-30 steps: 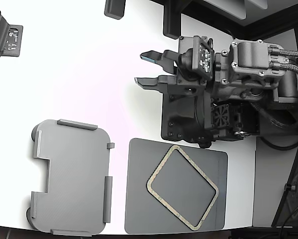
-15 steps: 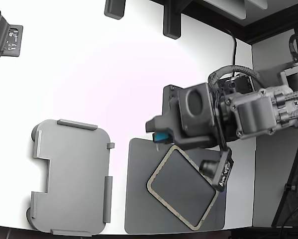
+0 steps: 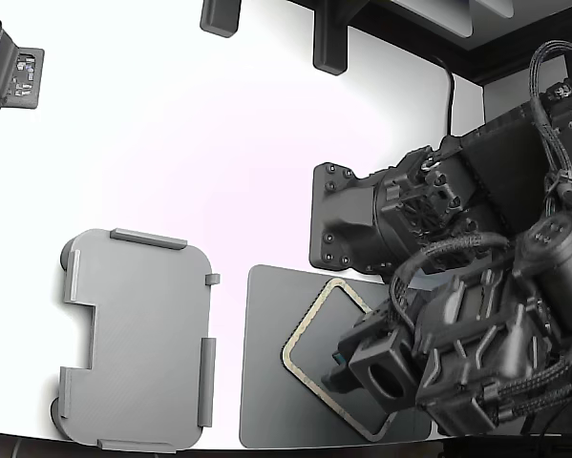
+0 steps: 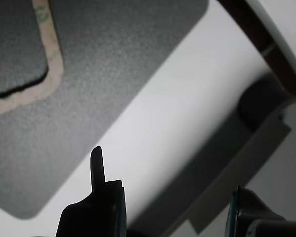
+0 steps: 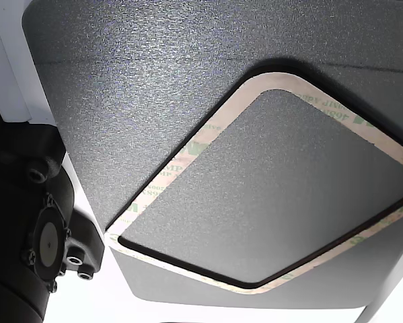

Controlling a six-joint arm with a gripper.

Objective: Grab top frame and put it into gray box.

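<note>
The top frame (image 3: 307,329), a thin tan ring with green print, lies flat on a dark gray mat (image 3: 266,382). In the exterior view the arm covers the frame's right half. The other view shows the frame (image 5: 188,156) close up, flat on the mat. My gripper (image 3: 336,368) hangs low over the frame's open centre and points toward the exterior view's left. In the wrist view my gripper (image 4: 167,173) is open with nothing between its fingers (image 4: 96,165), and one corner of the frame (image 4: 52,74) shows ahead. The gray box (image 3: 133,339) sits apart on the white table, left of the mat.
A black mount block (image 3: 348,219) stands just behind the mat. Dark fixtures sit at the table's far edge (image 3: 328,43) and in its left corner (image 3: 9,72). A blurred gray shape (image 4: 259,143) lies beyond the mat in the wrist view. Black hardware (image 5: 26,229) fills one side of the other view.
The arm has swung down from behind the mat to above the frame, now hiding its right half. The gripper has dropped low over the frame. Frame and tray have not moved.
</note>
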